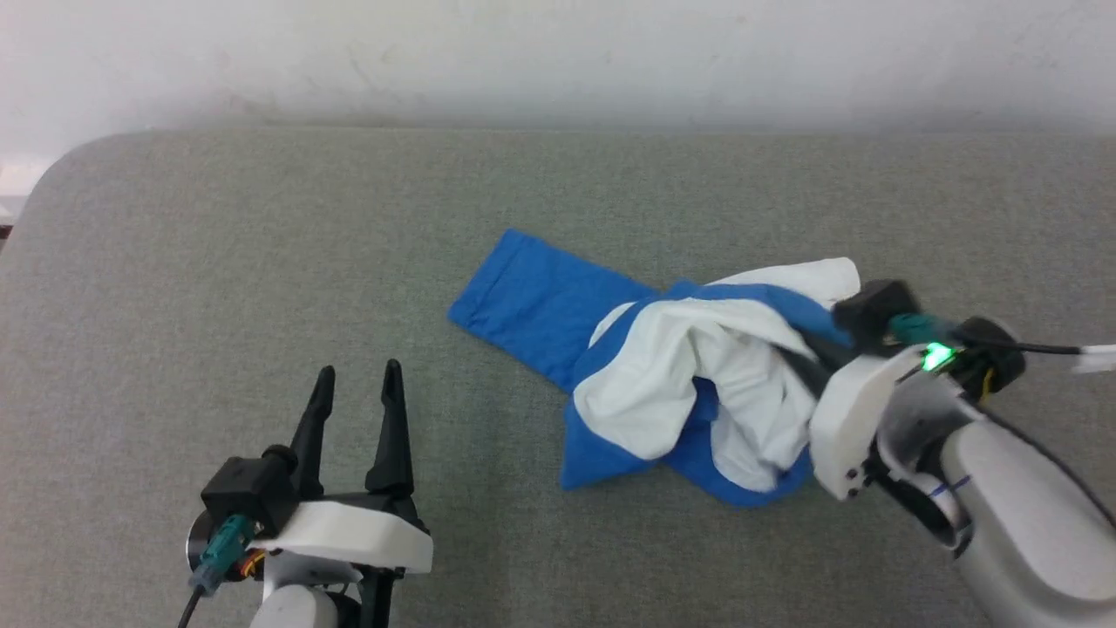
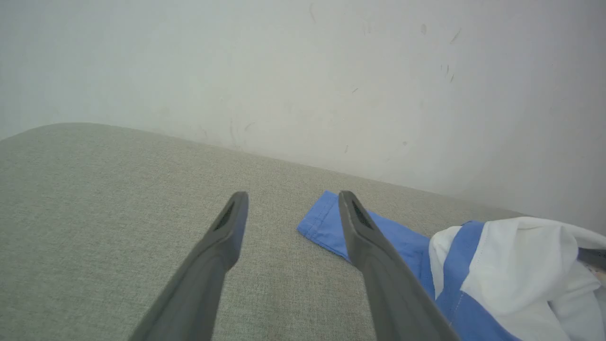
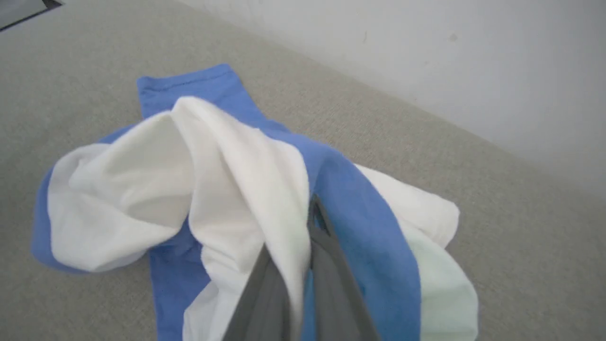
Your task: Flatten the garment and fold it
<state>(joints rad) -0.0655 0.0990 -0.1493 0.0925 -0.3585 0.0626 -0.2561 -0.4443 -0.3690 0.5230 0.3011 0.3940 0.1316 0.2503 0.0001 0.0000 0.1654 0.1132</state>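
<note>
Now, at the near left of the grey fabric-covered surface [image 1: 174, 305], the left gripper [image 1: 358, 371] hovers with its two dark fingers spread wide and pointing toward the far white wall [image 1: 558, 52]. Nothing sits between them. In the left wrist view this gripper [image 2: 292, 196] frames bare grey cloth, and the cuff end of a blue sleeve [image 2: 326, 225] lies just beyond its right finger, apart from it.

Further right, near the middle of the surface, the garment [image 1: 663, 384] lies in a crumpled heap. That blue sleeve [image 1: 532, 301] stretches flat out of the heap toward the far left, cuff end outermost. The rest is bunched: white body fabric folds over itself on top, with blue cloth showing beneath it and along the near edge. The heap rests on the surface on its left side, while its right side is drawn up toward the right arm.

At the right, the right gripper [image 1: 811, 353] reaches into the right side of the heap, a green light [image 1: 937, 356] glowing on its wrist. In the right wrist view its fingers [image 3: 331, 284] stand almost together, and a fold of the garment [image 3: 236, 180] is pinched between them, white cloth on one side and a blue band on the other.
</note>
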